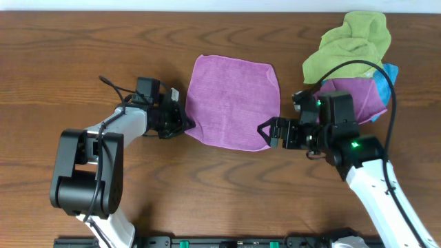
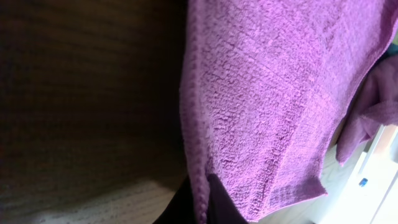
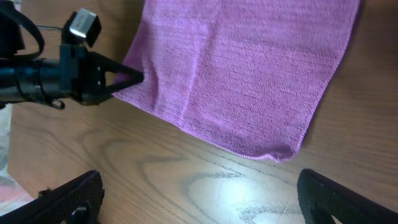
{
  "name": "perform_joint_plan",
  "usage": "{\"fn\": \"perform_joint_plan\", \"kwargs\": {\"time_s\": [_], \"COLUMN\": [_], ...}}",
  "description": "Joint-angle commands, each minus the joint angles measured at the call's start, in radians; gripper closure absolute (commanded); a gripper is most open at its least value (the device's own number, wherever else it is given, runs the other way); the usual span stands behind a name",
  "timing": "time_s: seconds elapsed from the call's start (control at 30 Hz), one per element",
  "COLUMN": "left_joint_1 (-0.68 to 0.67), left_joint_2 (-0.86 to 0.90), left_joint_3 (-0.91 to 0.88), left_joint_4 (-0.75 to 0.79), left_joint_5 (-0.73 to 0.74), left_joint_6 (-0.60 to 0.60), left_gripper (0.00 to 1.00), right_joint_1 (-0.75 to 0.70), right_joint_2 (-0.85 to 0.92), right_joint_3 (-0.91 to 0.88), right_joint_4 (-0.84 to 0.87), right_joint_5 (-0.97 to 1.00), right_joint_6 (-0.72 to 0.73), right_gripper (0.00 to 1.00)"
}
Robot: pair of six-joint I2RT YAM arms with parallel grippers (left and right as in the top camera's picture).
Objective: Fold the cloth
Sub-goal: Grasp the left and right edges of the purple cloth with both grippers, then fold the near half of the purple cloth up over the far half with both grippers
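Seen from overhead, a purple cloth (image 1: 233, 102) of nubbly towelling, roughly square, lies spread flat on the brown wooden surface (image 1: 69, 55), between the two sets of jaws. The left jaws meet its lower left corner and the right jaws sit just at its lower right corner. Beyond the right jaws and off to their outer side is a heap of a crumpled green towel (image 1: 348, 45), a second purple rag (image 1: 362, 96) and a sliver of blue fabric (image 1: 390, 71). In the left wrist view the purple cloth fills the space ahead of the left jaws, with its hemmed edge running down to a dark finger (image 2: 217, 208) that touches it. In the right wrist view the right jaws are spread wide and hold nothing. The near corner of the purple cloth lies ahead of them, between the two black fingers (image 3: 68, 199). Across from them the left jaws taper to a closed point, pinched on the far corner of the purple cloth.
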Motion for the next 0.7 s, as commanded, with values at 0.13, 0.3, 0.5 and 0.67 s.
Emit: {"fn": "perform_joint_plan", "kwargs": {"time_s": [0.13, 0.3, 0.5, 0.67], "left_joint_1": [-0.002, -0.002, -0.002, -0.002], "left_joint_2": [0.011, 0.011, 0.011, 0.011], "left_joint_3": [0.013, 0.013, 0.013, 0.013], "left_joint_4": [-0.053, -0.183, -0.236, -0.243], "left_joint_5": [0.005, 0.005, 0.005, 0.005], "left_joint_6": [0.045, 0.151, 0.189, 0.189], "left_gripper": [0.94, 0.94, 0.94, 0.94], "right_joint_1": [-0.008, -0.008, -0.008, -0.007], "right_joint_2": [0.034, 0.035, 0.064, 0.190], "right_joint_3": [-0.185, -0.340, -0.402, -0.411], "right_joint_4": [0.129, 0.318, 0.421, 0.550], "right_joint_5": [0.003, 0.029, 0.114, 0.110], "right_joint_6": [0.138, 0.269, 0.356, 0.425], "right_gripper": [0.01, 0.01, 0.05, 0.08]}}
